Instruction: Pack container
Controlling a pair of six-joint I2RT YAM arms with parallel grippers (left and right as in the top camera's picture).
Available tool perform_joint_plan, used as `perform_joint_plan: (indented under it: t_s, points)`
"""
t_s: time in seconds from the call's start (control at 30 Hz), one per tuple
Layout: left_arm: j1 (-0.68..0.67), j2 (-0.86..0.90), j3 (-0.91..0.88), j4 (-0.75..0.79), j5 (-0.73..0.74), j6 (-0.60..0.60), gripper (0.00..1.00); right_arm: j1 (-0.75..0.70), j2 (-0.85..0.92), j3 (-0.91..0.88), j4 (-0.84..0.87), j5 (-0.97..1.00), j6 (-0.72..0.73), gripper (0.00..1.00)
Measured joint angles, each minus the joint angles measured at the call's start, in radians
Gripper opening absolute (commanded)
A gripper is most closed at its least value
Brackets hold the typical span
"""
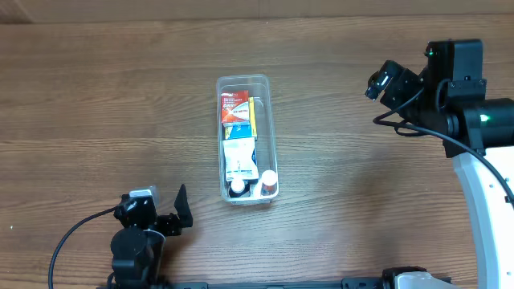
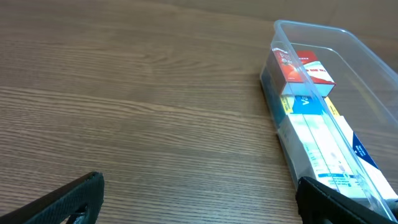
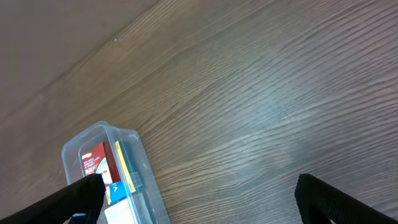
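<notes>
The clear plastic container (image 1: 243, 136) stands upright in the middle of the table. It holds a red, blue and white box (image 1: 236, 128), a yellow-edged box (image 1: 252, 120) and two small bottles, both with white caps (image 1: 268, 181). It also shows in the left wrist view (image 2: 336, 124) and the right wrist view (image 3: 118, 168). My left gripper (image 1: 173, 210) is open and empty at the front left, apart from the container; in its wrist view (image 2: 199, 199) only bare wood lies between the fingers. My right gripper (image 1: 377, 84) is open and empty at the far right (image 3: 196, 193).
The table is brown wood. The right arm's white base (image 1: 482, 193) stands at the right edge. A black cable (image 1: 72, 237) runs along the front left by the left arm.
</notes>
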Motion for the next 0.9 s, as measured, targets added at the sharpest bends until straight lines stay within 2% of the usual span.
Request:
perform_joint_plan:
  t_s: [0.37,0.47,0.57,0.6,0.77,0.9]
  points:
    - [0.0,0.0,0.0,0.0,0.0,0.0,1.0,0.0,-0.006,-0.003,-0.019,0.021,-0.002,1.0]
    - [0.0,0.0,0.0,0.0,0.0,0.0,1.0,0.0,-0.06,-0.042,0.021,0.049,-0.023,1.0]
    - [0.0,-0.001,0.0,0.0,0.0,0.0,1.0,0.0,-0.232,-0.157,0.119,0.055,-0.091,1.0]
    - [0.0,-0.002,-0.001,0.002,0.0,0.0,1.0,0.0,-0.309,-0.244,0.24,0.048,-0.121,1.0]
    - [0.0,-0.002,-0.004,0.002,0.0,0.0,1.0,0.0,-0.709,-0.661,0.44,-0.003,-0.275,1.0]
    - [0.0,-0.002,-0.005,0.001,0.0,0.0,1.0,-0.026,-0.945,-0.947,0.449,-0.031,-0.335,1.0]
